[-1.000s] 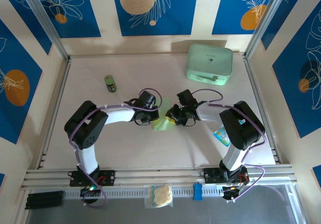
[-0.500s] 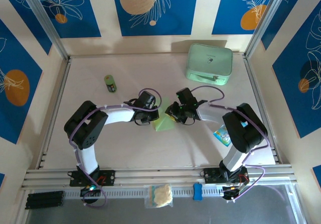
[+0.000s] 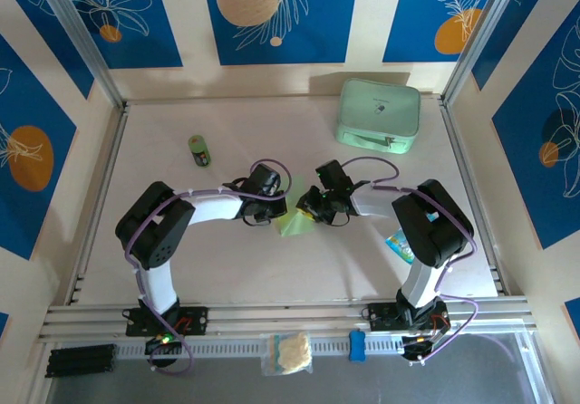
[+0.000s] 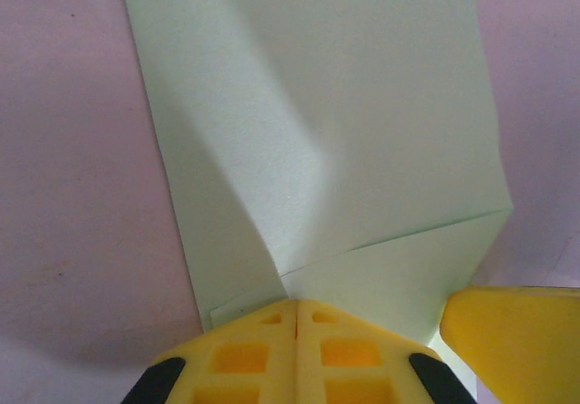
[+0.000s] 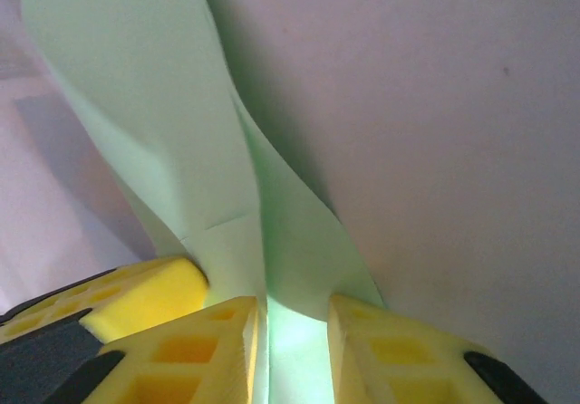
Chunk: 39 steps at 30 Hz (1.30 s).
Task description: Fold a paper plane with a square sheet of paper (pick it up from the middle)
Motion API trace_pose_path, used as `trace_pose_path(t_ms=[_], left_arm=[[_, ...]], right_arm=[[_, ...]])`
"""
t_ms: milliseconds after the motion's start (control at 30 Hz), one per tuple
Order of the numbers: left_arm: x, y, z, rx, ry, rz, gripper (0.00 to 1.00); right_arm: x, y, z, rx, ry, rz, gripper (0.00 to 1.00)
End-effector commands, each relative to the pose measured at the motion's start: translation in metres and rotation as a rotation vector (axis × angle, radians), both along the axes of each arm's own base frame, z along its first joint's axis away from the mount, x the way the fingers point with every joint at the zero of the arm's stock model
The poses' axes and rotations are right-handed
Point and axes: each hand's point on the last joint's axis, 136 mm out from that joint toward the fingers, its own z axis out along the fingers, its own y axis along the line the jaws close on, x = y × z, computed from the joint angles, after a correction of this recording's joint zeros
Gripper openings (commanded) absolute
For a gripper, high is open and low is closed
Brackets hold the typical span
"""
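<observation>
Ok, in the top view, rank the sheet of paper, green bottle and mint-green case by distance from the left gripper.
1. sheet of paper, right at the left gripper, mid-table.
2. green bottle, back left.
3. mint-green case, back right corner.

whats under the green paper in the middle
Pale table shows around the square sheet of paper, which partly rests on it. The left hand pinches its middle. Whatever is beneath the sheet is covered.

One camera hangs above and behind the arm bases (image 3: 161, 318), looking down over the whole table (image 3: 227, 268). The two wrist cameras sit low, facing in from opposite sides, right up against the green paper (image 3: 294, 225) (image 4: 317, 105) (image 5: 118, 105), which all three views share.
</observation>
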Motion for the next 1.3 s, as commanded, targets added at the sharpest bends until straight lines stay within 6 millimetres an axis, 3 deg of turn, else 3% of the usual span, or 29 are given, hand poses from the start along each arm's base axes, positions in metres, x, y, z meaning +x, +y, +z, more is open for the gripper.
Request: trace_pose_path(t_ms=[0,767,1000,1267], left_arm=[[-0.030,0.030,-0.041,0.117,0.148,0.027,0.07],[-0.030,0.030,-0.042,0.107,0.150,0.028,0.07],[-0.029,0.031,-0.041,0.103,0.151,0.033,0.06],[-0.023,0.026,-0.028,0.055,0.139,0.008,0.08]], right_arm=[[0.004,0.011,0.007,0.040,-0.014,0.031,0.23],[0.002,0.018,0.001,0.052,0.002,0.054,0.22],[0.003,0.022,0.008,0.073,-0.043,0.073,0.17],[0.000,0.022,-0.001,0.052,-0.053,0.087,0.08]])
